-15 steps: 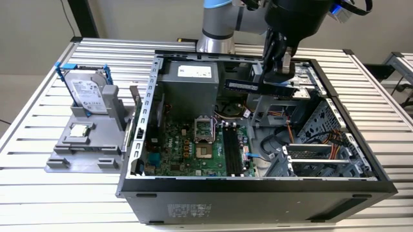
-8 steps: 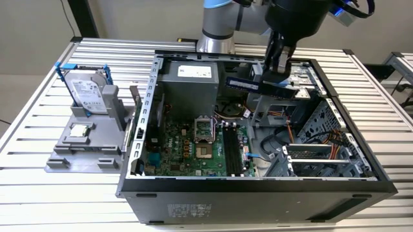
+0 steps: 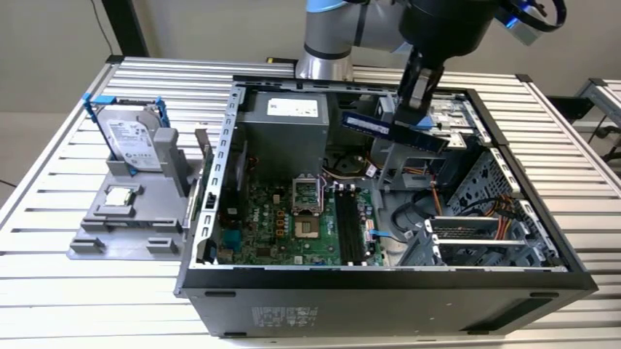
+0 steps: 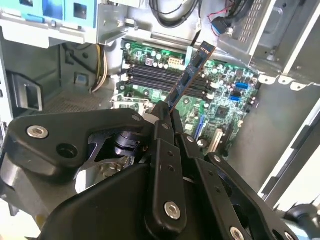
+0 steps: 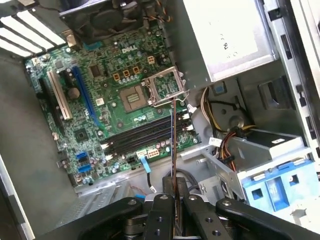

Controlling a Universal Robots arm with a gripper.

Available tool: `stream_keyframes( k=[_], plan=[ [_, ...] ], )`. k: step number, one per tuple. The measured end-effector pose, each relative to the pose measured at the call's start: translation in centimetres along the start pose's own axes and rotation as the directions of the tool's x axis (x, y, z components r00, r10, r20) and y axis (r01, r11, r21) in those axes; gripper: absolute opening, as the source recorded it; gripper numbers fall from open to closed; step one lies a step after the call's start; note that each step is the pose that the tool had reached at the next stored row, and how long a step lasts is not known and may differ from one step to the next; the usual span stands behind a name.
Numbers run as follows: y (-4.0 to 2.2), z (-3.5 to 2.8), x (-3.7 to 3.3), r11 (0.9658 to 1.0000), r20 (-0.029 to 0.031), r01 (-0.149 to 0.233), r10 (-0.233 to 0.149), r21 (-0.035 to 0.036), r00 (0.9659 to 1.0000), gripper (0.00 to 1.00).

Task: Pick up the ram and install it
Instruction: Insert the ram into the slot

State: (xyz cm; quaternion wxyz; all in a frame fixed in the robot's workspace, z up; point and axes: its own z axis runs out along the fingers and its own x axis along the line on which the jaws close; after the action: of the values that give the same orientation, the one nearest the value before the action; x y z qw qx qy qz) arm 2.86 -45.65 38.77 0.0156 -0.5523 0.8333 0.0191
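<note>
Hard drive [image 3: 131, 142] sits upright on a grey fixture [image 3: 126, 218] at the exterior view's left; next the open computer case [image 3: 388, 291] with its motherboard [image 3: 291, 218]; further right the gripper [image 3: 415, 109] hangs over the case, jaws pinched tight on the ram [image 3: 393, 132], which tilts well above the memory slots [image 3: 350, 225].

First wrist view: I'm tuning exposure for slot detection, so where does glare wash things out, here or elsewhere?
First wrist view: the silver power supply box is blown out white, the green motherboard evenly lit; second wrist view: the black gripper, shut on the long thin ram, reads dark; exterior view: even light, soft shadow inside the black computer case.
</note>
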Motion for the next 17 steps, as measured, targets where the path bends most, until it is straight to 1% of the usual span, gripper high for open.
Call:
stream_keyframes(
  k=[3, 7, 12, 15, 17],
  plan=[
    [0.00, 0.00, 0.00, 0.9992, 0.0006, -0.041, 0.041, 0.0019, 0.9992, 0.00],
    [0.00, 0.00, 0.00, 0.9959, 0.0015, -0.090, 0.090, 0.0042, 0.9959, 0.00],
    [0.00, 0.00, 0.00, 0.9888, 0.0028, -0.149, 0.149, 0.0068, 0.9889, 0.00],
    [0.00, 0.00, 0.00, 0.9838, 0.0034, -0.179, 0.179, 0.0082, 0.9838, 0.00],
    [0.00, 0.00, 0.01, 0.9797, 0.0038, -0.200, 0.200, 0.0091, 0.9798, 0.00]
  ],
)
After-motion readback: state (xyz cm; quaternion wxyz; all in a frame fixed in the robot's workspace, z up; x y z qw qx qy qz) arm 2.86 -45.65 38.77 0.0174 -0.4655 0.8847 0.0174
